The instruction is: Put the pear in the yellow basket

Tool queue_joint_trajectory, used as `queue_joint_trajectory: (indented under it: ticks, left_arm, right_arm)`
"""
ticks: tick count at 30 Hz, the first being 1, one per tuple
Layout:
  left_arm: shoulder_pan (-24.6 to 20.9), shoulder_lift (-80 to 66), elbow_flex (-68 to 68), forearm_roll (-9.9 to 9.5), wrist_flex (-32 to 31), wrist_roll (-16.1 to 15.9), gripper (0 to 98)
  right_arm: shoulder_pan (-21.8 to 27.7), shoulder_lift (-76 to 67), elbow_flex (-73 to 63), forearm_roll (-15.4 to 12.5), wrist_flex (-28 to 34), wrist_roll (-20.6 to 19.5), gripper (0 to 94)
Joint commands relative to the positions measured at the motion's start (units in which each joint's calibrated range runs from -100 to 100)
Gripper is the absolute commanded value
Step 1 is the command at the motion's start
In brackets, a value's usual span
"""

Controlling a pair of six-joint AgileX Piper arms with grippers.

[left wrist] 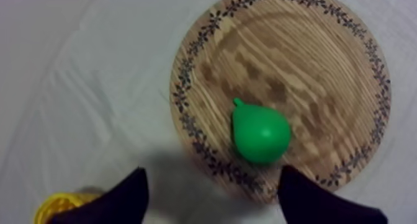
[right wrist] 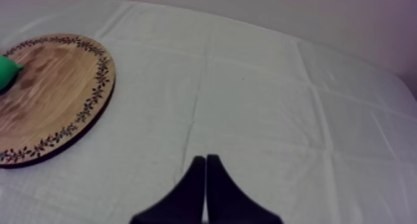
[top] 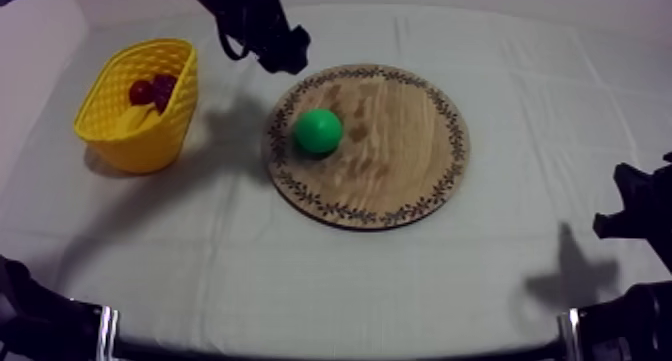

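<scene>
Hovering near pear — left jaws apart

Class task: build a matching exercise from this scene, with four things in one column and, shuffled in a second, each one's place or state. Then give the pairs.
1. pear
2. small red fruit
3. left gripper
4. right gripper

A. shut, over bare cloth
B. in the basket
C. open, over the board's edge
D. on the board

Pairs: 1-D, 2-B, 3-C, 4-A
</scene>
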Motion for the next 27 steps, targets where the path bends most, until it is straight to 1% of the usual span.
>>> queue_joint_trajectory:
  ticks: [1,5,13,19,27]
  left_arm:
    - [-0.2,0.0,0.2,0.12,1.0,-1.8,92.4]
    - [-0.6,-0.1,0.4,0.43,2.0,-2.6,95.1]
    - [-1.4,1.0,2.3,2.13,1.6,-4.8,96.0]
    - [-1.6,4.2,3.9,3.82,-0.2,-6.1,96.0]
    - [-1.6,10.3,1.0,6.16,-1.3,-7.5,94.8]
  right_arm:
    - [0.0,0.0,0.1,0.0,0.0,0.0,0.5]
    - [0.0,0.0,0.1,0.0,0.0,0.0,0.5]
    - [0.0,0.0,0.1,0.0,0.0,0.0,0.5]
    - [0.0,0.0,0.1,0.0,0.0,0.0,0.5]
    - [0.0,0.0,0.1,0.0,0.0,0.0,0.5]
